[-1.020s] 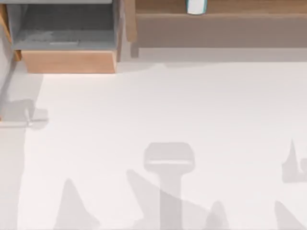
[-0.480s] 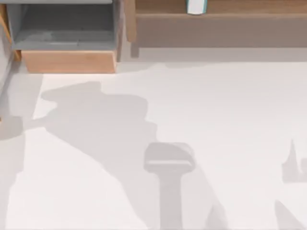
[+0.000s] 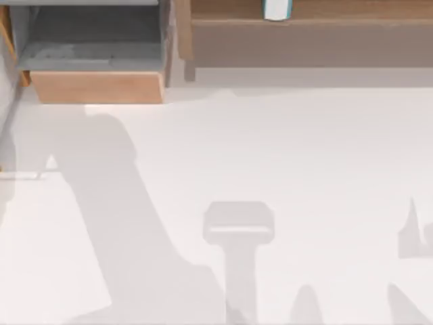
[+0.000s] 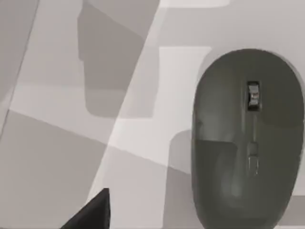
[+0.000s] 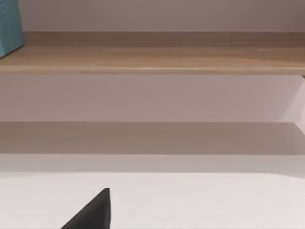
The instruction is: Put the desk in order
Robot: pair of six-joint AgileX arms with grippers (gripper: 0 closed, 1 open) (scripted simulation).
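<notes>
While left gripper [image 4: 90, 212] hovers above mouse [image 4: 248, 143] on desk [image 3: 304, 149], finger state cannot tell; mouse light, rigid, slick, so pinch across sides.

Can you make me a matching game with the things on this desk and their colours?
Things:
1. mouse
2. drawer front
3. desk top
4. box on the shelf

Colours:
A. white
B. teal
C. dark grey
D. light wood

Pairs: 1-C, 2-D, 3-A, 4-B
</notes>
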